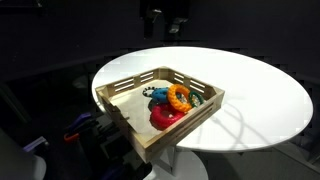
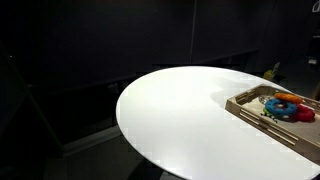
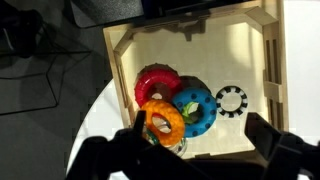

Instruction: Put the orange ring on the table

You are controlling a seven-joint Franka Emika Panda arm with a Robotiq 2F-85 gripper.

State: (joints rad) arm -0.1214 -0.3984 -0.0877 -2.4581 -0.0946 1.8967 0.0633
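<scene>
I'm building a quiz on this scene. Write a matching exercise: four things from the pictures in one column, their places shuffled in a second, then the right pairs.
Things
1. orange ring
2. red ring
3. black toothed ring
4. wooden tray

Places
A. on the white table
B. on the bare tray floor, beside the blue ring
C. on top, overlapping two other rings
D. partly under the orange ring

Pairs: 1-C, 2-D, 3-B, 4-A
</scene>
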